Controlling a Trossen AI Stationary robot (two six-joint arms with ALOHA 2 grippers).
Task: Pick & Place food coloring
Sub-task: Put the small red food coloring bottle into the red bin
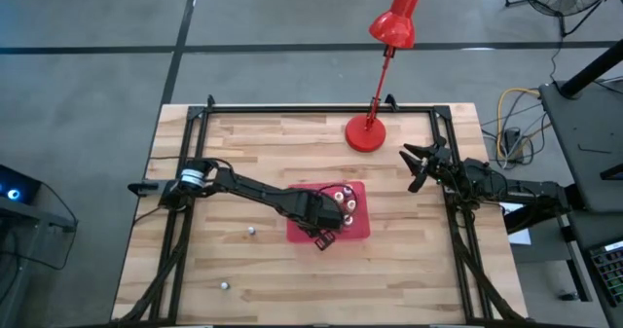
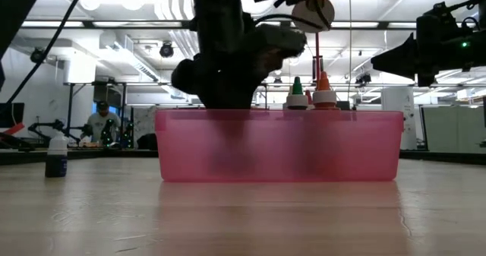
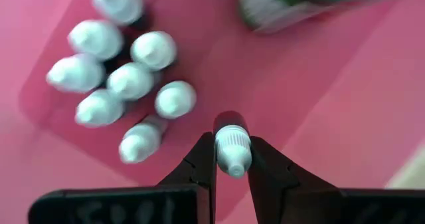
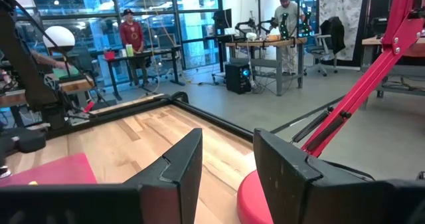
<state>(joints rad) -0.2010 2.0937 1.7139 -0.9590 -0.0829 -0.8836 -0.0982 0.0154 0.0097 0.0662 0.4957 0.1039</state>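
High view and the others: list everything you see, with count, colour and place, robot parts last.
Tray: one, red, middle of the table.
Bottles in tray: a cluster of about seven, white caps, standing together; two more with green and orange tips show in the low view.
Held bottle: one, white cap, above the tray.
Loose bottles: two, pale, on the table on the left arm's side of the tray.
Desk lamp: one, red, at the table's far edge.
Left gripper: fingers shut on the held bottle.
Right gripper: open, idle near the lamp.
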